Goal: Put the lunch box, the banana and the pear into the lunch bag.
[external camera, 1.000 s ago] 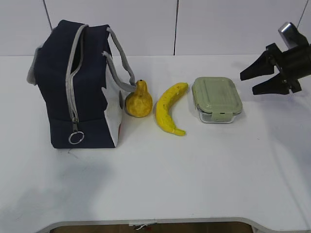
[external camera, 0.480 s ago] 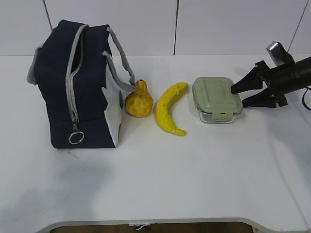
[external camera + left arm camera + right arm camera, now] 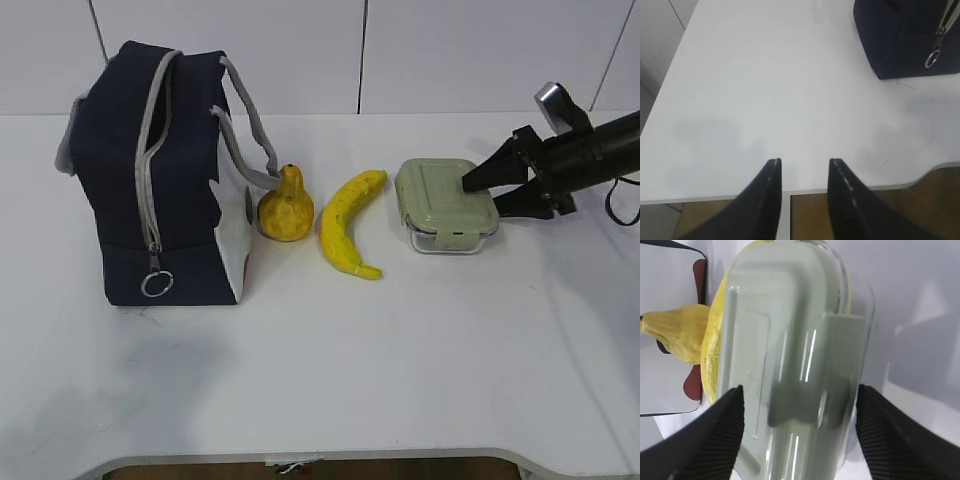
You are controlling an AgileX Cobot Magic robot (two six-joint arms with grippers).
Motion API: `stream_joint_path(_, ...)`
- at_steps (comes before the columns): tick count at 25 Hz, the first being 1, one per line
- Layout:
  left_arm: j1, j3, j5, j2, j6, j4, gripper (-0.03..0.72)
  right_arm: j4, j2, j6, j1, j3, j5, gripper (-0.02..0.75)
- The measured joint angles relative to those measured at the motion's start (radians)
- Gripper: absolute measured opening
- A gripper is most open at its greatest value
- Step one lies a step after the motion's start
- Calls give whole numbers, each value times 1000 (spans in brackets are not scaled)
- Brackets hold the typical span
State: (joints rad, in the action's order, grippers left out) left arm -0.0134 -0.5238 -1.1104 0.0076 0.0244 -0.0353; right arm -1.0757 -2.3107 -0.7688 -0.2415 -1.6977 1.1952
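Advancing leftward since the earlier frames, the right claw now reaches over the right end of the lunch box, fingers spread wide to either side of the lid and not yet closed. On the white worktop, the left claw hovers slightly parted and empty near the front edge. Farther back, lunch bag, pear, banana and lunch box stand in a row. Glass body: judged rigid, heavy, slippery, breakable. Grip across the short width, squarely.
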Motion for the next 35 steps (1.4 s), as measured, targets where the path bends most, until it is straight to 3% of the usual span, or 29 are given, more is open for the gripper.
stream_joint_path(18,0,0,0,0,0,25,243,-50,-64,-1,19,-48,-2,553)
stream_joint_path(27,0,0,0,0,0,27,243,-57,-64,1,19,-49,1,442)
stream_joint_path(35,0,0,0,0,0,27,243,-61,-64,3,19,-49,1,417)
